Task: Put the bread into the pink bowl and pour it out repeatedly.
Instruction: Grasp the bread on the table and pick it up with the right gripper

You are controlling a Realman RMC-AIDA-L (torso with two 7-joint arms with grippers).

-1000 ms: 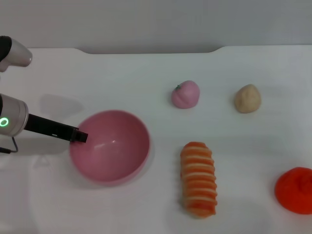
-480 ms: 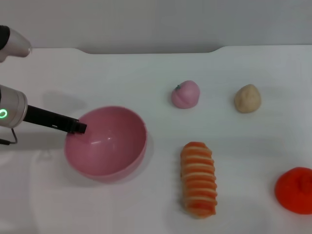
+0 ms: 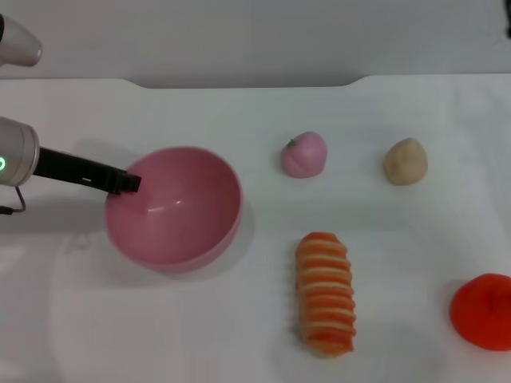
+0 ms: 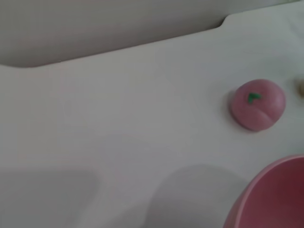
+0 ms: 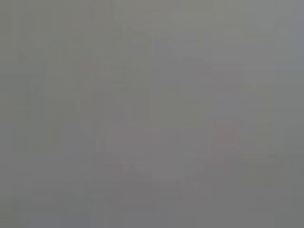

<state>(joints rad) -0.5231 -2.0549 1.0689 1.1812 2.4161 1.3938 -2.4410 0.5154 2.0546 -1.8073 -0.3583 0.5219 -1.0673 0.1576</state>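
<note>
The pink bowl (image 3: 180,211) is at the left of the table, empty and tipped a little, its rim held at the left side by my left gripper (image 3: 124,182), which is shut on it. In the left wrist view only a piece of the pink bowl (image 4: 275,199) shows at one corner. The bread (image 3: 325,293), a ridged orange-red loaf with cream stripes, lies lengthwise on the table to the right of the bowl and nearer to me, apart from it. The right gripper is out of view; its wrist view shows only plain grey.
A small pink peach-like fruit (image 3: 304,154) (image 4: 258,104) sits beyond the bread. A beige lump (image 3: 406,161) lies to its right. An orange-red crinkly blob (image 3: 483,309) is at the right edge. The white table's far edge (image 3: 239,82) runs across the back.
My left gripper has drawn up and away with the bowl's rim in it; the bowl has risen and shifted slightly left. The bread and the other items have not moved.
</note>
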